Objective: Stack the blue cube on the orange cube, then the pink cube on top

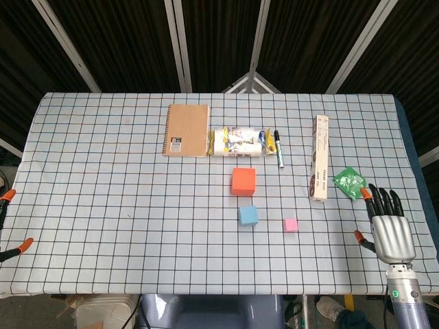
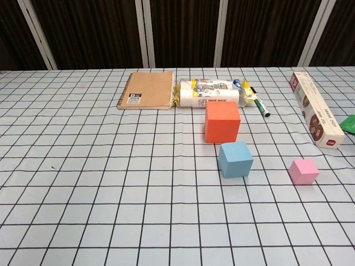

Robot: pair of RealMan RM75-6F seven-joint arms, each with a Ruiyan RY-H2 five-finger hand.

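The orange cube [image 1: 243, 181] [image 2: 222, 122] stands on the checked tablecloth near the middle. Just in front of it sits the smaller blue cube [image 1: 247, 216] [image 2: 236, 159], apart from it. To the blue cube's right lies the small pink cube [image 1: 291, 224] [image 2: 304, 171]. My right hand [image 1: 388, 226] hovers at the table's right front with its fingers spread and holds nothing; it is well right of the pink cube. Of my left hand [image 1: 8, 223] only orange fingertips show at the left edge, wide apart and empty. The chest view shows neither hand.
Along the back lie a brown spiral notebook [image 1: 186, 130], a snack packet [image 1: 237, 142], a marker pen [image 1: 278, 148] and a long narrow box [image 1: 319, 157]. A green wrapper [image 1: 348, 181] lies just ahead of my right hand's fingers.
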